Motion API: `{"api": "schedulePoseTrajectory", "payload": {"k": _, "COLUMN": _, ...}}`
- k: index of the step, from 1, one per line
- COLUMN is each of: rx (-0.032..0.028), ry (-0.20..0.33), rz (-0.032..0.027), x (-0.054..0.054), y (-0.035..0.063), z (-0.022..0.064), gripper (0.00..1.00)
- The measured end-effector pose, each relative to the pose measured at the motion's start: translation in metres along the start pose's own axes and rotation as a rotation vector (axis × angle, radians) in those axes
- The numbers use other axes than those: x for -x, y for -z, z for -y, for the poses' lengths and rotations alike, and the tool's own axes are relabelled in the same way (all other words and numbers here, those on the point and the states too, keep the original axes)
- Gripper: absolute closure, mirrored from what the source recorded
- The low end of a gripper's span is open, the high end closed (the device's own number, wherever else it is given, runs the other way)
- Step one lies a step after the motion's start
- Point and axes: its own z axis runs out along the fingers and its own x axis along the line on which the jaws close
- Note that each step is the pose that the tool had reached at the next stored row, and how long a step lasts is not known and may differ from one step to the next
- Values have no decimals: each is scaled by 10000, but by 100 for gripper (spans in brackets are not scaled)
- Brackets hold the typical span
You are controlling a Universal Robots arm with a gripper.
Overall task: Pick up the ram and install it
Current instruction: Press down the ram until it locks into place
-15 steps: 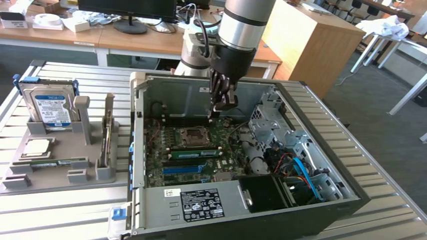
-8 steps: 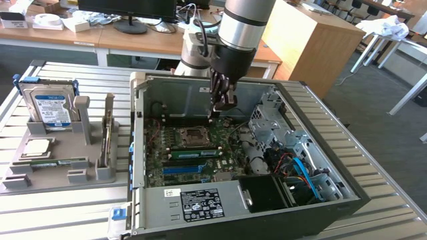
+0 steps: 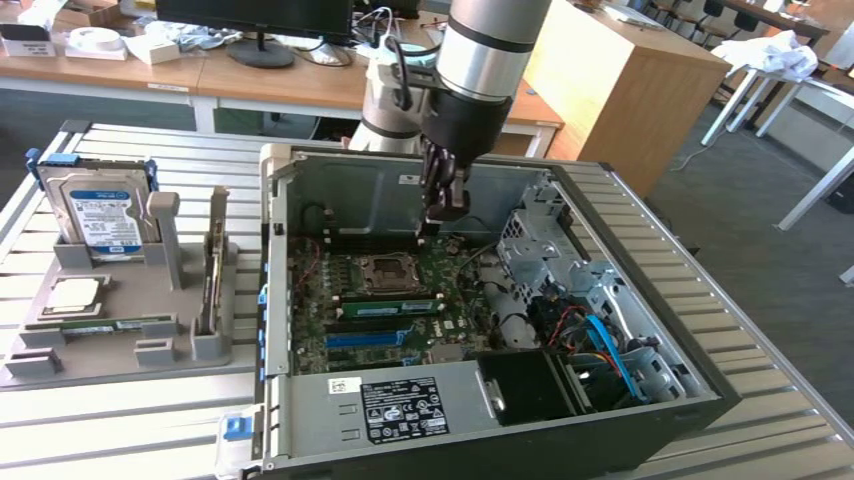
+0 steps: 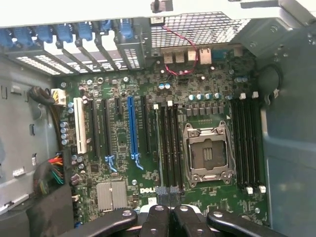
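Slatted metal table [image 3: 120,420] carries everything. At nine o'clock sits the grey holder [image 3: 120,345] with a spare green stick [image 3: 100,326] lying in it. Centre, the open case [image 3: 641,400]; the gripper [image 3: 447,212] hangs over the motherboard [image 4: 123,163], fingers pinched shut, the ram [image 4: 159,143] standing in its slot just beneath.

Open computer case [image 3: 400,420] — hard drive [image 3: 100,215] upright in holder [image 3: 80,365].

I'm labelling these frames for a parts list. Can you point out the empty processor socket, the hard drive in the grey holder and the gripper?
processor socket [image 4: 207,153]: wrist view, the bare centre of its metal frame.
hard drive [image 3: 104,215]: exterior view, its blue-and-white label.
gripper [image 3: 446,207]: exterior view, the lower tip, inside the open case.
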Motion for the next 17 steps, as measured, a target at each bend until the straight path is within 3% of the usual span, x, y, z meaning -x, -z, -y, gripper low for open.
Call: {"api": "schedulePoseTrajectory", "payload": {"k": 17, "rx": -28, "ry": -2085, "rz": 40, "x": 0, "y": -3, "z": 0, "gripper": 90}}
